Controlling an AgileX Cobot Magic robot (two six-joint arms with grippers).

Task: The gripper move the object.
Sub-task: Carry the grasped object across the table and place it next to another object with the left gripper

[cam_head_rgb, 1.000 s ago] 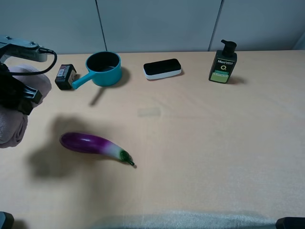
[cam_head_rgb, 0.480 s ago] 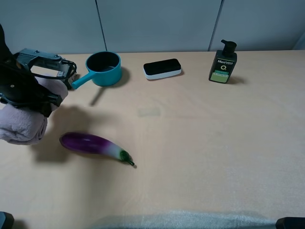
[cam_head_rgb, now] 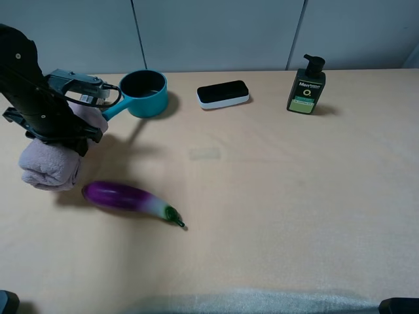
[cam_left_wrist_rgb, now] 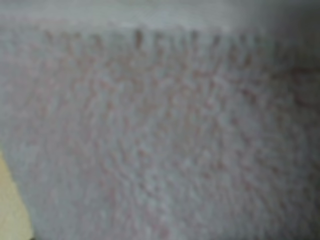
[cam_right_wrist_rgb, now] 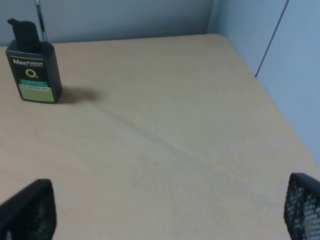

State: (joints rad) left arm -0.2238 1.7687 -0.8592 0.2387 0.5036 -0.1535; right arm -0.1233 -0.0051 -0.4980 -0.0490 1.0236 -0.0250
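The rolled pale pink-mauve towel (cam_head_rgb: 48, 165) is at the far left of the table in the exterior high view, just left of the purple eggplant (cam_head_rgb: 127, 198). My left gripper (cam_head_rgb: 62, 134) is a black arm end with trailing cables. It comes down on the towel's middle and is shut on it. I cannot tell whether the towel rests on the table or hangs just above it. The towel's fluff (cam_left_wrist_rgb: 160, 135) fills the left wrist view and hides the fingers. My right gripper (cam_right_wrist_rgb: 165, 212) is open and empty over bare table.
A teal pan (cam_head_rgb: 143, 93) stands just behind the left arm. A black-and-white case (cam_head_rgb: 222, 94) lies at the back middle. A dark pump bottle (cam_head_rgb: 306, 86) stands at the back right and also shows in the right wrist view (cam_right_wrist_rgb: 32, 70).
My left gripper has carried the towel rightward from the left edge and lowered it beside the eggplant. The towel's shadow has shrunk under it. Nothing else moved.
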